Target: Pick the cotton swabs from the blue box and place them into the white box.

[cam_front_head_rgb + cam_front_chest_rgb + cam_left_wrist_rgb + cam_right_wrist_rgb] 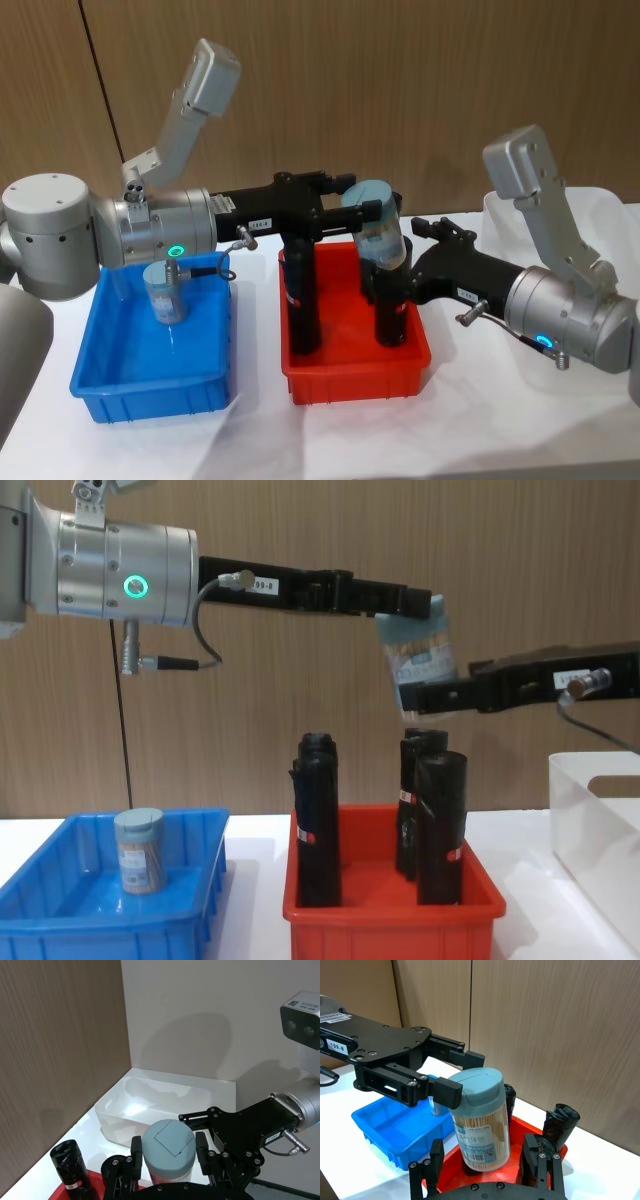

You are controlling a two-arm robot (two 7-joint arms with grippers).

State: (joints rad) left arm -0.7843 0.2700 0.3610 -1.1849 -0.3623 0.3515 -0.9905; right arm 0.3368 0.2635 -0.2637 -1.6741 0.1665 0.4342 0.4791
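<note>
Blue box (150, 400): one swab jar (166, 292), upright inside. My left gripper (362, 202): clamped on the lid of a second jar (383, 240), high above the red bin (350, 385) of black rolls (320, 820). My right gripper (485, 1146): fingers spread, flanking that jar's base. White box (585, 825): far right.

Bright, even light, probably overhead. Left wrist view: soft arm shadows on wall (200, 1000) at 12 o'clock. Glare inside white box (175, 1080) and blue box (90, 385).
</note>
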